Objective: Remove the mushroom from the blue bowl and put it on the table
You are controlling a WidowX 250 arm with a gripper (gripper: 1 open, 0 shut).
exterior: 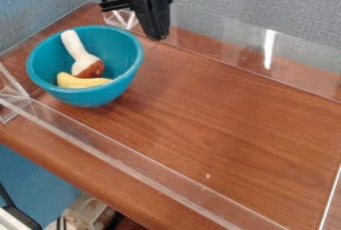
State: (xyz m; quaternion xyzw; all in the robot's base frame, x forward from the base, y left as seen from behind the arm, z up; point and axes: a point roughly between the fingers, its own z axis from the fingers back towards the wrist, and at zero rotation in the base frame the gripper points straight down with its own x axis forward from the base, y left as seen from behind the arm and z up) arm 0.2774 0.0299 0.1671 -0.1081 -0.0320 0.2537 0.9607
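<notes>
Camera: looks down at the table [220, 105] from one side, with the blue bowl [94, 97] near the left edge of the view.
Mushroom [80, 53]: it is in the blue bowl, leaning on the inside. It lies to the left of the gripper [158, 37] in this view, and a bit lower.
Way to go: the gripper looks like it is off to the side of the bowl, not over the mushroom. I think it must go left first, then down.
Long way of the mushroom: the stem points up and a little left in the view, to the far rim. The cap points down and a little right, to the yellow piece [78, 81].
Gripper: closed up, and I see no toy in it. It would have to open before it can grab.
Arm: there is just one, so it has to do the job.
Stem: creamy white, smooth and long.
Cap: round and reddish brown, with a pale part by the stem.
Yellow piece: it sits by the cap, so it could get bumped.
</notes>
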